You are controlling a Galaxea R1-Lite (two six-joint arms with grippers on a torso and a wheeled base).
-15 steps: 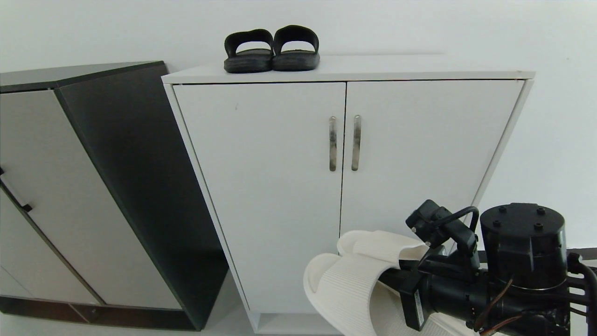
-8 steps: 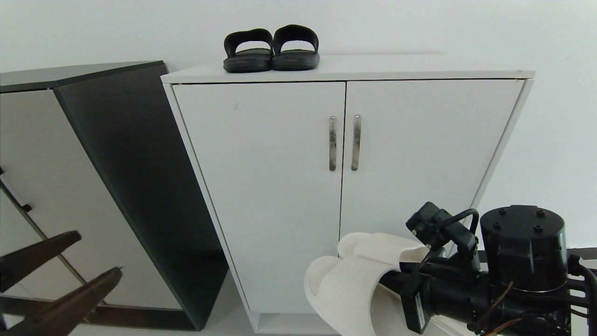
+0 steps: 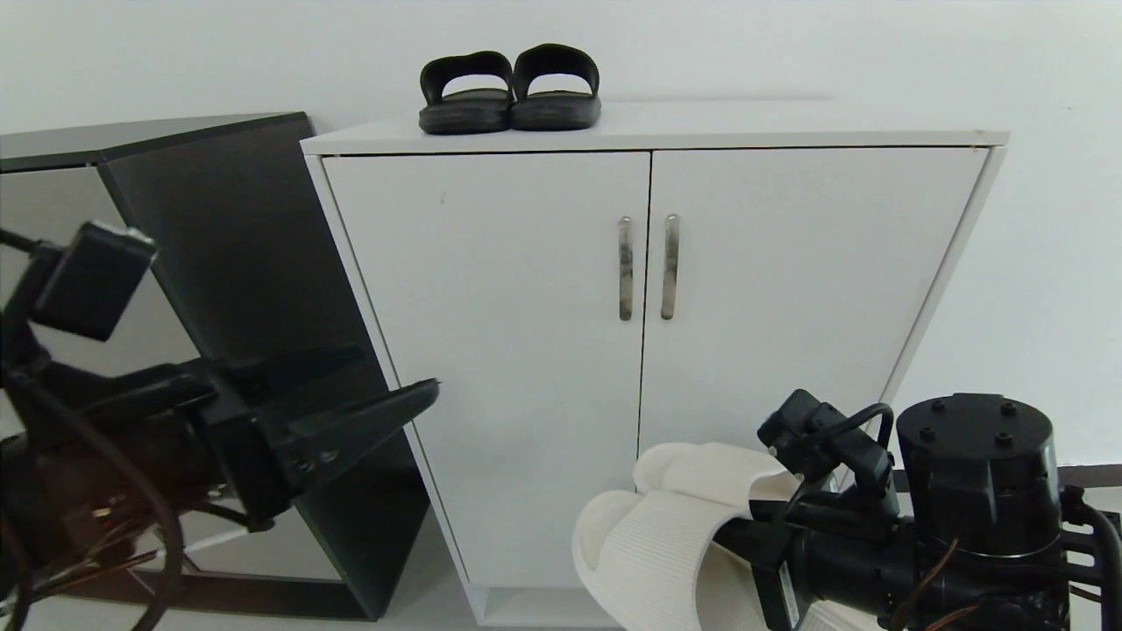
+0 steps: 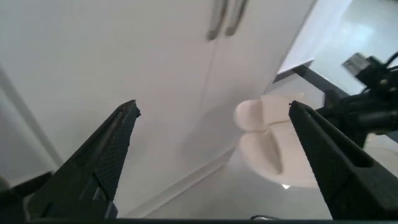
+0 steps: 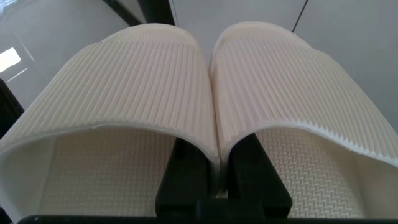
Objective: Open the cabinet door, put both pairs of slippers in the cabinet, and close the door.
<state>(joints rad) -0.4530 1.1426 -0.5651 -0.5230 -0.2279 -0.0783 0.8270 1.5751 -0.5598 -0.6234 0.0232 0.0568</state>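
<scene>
Slippers (image 3: 649,535), white, pinched in right end effector (image 5: 216,177); left end effector (image 4: 212,111) gapes.

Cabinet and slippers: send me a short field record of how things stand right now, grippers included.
cabinet doors: both shut; handles side by side at the centre seam
black slippers: paired on the cabinet top, toward its left end
white slippers: pair clamped by the right gripper, low in front of the right door
left gripper: open, empty, near the cabinet's left edge, apart from the handles
task state: door not yet opened
</scene>
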